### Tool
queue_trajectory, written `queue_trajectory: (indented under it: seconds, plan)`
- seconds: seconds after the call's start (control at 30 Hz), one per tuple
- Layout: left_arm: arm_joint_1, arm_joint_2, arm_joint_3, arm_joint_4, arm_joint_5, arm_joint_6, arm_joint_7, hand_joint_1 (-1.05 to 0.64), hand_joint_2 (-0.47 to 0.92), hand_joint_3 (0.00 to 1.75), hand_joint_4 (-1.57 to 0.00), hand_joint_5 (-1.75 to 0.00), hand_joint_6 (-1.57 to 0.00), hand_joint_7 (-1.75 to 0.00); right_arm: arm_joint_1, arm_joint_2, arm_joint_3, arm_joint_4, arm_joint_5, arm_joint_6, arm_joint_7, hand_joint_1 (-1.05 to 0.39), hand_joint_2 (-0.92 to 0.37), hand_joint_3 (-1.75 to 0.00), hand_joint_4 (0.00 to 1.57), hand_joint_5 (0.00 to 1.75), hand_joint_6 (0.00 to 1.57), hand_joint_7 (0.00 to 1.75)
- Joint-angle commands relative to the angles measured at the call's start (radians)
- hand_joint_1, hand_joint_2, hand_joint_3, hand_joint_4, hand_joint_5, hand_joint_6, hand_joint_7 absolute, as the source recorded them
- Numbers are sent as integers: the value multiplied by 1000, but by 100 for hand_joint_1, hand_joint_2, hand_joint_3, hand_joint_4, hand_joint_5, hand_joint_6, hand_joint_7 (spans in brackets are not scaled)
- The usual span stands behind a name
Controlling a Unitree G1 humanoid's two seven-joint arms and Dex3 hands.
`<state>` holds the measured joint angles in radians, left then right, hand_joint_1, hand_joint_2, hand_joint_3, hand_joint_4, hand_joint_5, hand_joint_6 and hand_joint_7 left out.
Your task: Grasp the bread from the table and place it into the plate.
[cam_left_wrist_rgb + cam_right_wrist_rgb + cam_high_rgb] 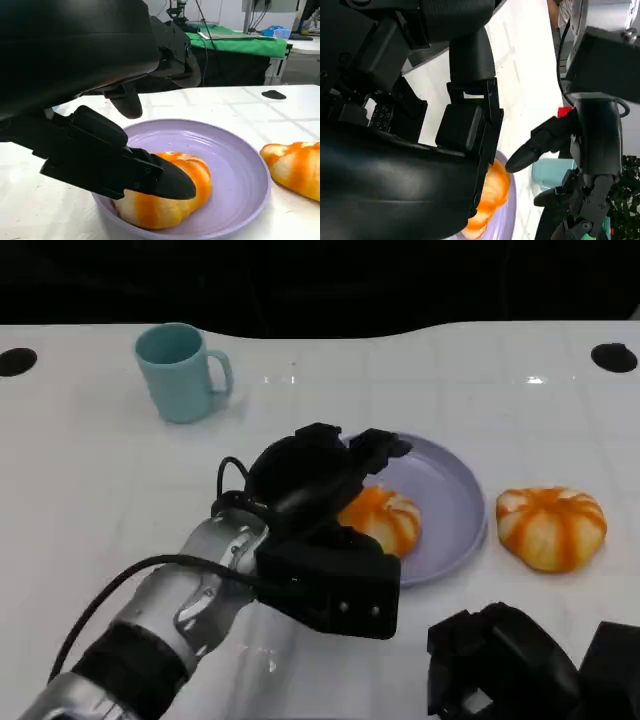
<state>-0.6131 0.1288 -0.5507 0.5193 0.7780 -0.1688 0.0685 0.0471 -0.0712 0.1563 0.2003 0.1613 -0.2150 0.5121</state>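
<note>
Head view: bread (385,520) under left hand (320,475).

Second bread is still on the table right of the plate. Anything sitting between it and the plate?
Nothing visible. The second bread lies on the table just right of the plate, with only bare tabletop between them. The plate's right half is free; the first bread sits in its left part under the left hand.

Mug (181,371): light blue, stood upright at the far left of the table, handle turned to the right.
Table (80,470): white, with two black round marks (15,361) seen at its far corners.
Green cloth (240,44): seen draped over a bench behind.
</note>
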Motion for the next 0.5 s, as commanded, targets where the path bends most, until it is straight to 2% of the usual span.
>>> queue_trajectory:
  seconds: [0.03, 0.27, 0.5]
  plan:
    - [54, 39, 35, -75, -49, -28, -12, -78, 92, 20, -21, -92, -16, -36, 6, -5, -7, -6, 4, 1, -2, -105, -12, -121, 155, 127, 157, 94]
    - [194, 52, 141, -198, -263, -128, -58, -69, 92, 25, -35, -95, -29, -39, 7, -11, -7, -13, -4, -1, -6, -105, -15, -117, 155, 128, 157, 94]
    - [321, 34, 231, -254, -495, -246, -120, -65, 92, 28, -56, -100, -53, -43, 3, -10, -9, -4, 3, -7, 2, -105, -14, -118, 156, 127, 157, 95]
